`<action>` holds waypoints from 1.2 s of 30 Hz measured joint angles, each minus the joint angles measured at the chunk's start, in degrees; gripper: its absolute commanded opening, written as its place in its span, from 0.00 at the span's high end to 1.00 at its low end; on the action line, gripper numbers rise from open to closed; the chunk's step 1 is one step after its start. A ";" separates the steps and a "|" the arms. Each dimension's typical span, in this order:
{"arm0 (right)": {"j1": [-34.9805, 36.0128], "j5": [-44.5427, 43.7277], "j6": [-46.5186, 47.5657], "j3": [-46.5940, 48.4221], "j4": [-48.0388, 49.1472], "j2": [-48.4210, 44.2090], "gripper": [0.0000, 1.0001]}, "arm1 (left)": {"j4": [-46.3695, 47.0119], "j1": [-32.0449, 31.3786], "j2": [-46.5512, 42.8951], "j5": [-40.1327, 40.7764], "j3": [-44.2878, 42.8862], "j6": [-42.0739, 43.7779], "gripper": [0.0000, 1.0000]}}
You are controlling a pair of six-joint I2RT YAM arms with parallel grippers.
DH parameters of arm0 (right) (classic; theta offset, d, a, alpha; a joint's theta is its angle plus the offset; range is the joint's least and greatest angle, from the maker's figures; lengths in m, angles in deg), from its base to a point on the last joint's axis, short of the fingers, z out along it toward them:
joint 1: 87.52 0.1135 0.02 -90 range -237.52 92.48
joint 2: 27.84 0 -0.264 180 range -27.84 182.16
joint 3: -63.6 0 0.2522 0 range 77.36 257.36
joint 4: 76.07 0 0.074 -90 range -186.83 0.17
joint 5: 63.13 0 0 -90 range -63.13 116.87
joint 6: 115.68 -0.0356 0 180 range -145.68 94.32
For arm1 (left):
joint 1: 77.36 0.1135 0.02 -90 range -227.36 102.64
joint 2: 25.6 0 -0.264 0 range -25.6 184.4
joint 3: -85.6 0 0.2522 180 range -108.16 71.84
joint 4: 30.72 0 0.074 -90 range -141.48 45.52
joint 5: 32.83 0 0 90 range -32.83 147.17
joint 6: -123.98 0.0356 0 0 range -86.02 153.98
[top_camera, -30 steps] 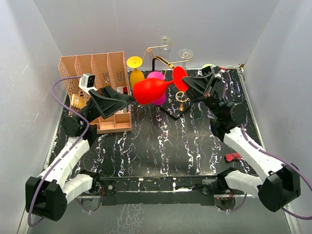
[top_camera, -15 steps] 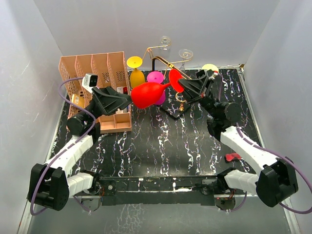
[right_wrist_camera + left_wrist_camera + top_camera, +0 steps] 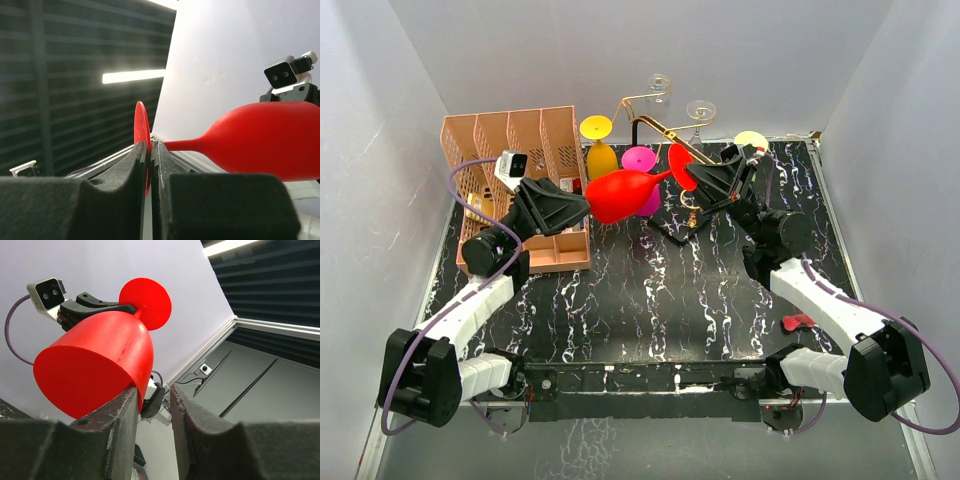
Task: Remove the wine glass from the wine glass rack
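Observation:
The red wine glass lies sideways in the air, its bowl pointing left and its foot to the right. My right gripper is shut on the thin foot disc. My left gripper is at the bowl's rim, and its left finger touches the red bowl. Its jaws stand a little apart, and the gap between them shows the edge of the red bowl. The wine glass rack, gold wire on a black post, rises just behind the foot. Whether the two touch, I cannot tell.
A yellow glass and a magenta glass hang beside the rack, and clear glasses hang on its upper arms. The peach file organiser stands at the back left, behind my left arm. A small red item lies near the right arm.
My left gripper's jaws have narrowed at the bowl's rim. The right gripper shifted the glass slightly left and down, then held still.

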 measured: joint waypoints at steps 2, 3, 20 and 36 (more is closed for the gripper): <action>0.00 0.02 0.00 -0.28 0.37 0.11 0.89 | 0.02 -0.33 0.15 0.04 -0.02 0.00 0.73; 0.00 0.04 0.00 -0.28 0.39 0.22 0.89 | 0.13 -0.55 0.39 0.04 -0.04 -0.02 0.73; -0.31 0.35 3.52 -3.21 -1.75 0.79 0.68 | 0.17 -1.86 2.21 0.24 -1.03 0.13 1.00; -1.75 -7.69 38.18 -2.91 -41.72 -15.76 0.18 | -16.24 -1.86 -6.73 -2.08 -1.05 9.49 1.00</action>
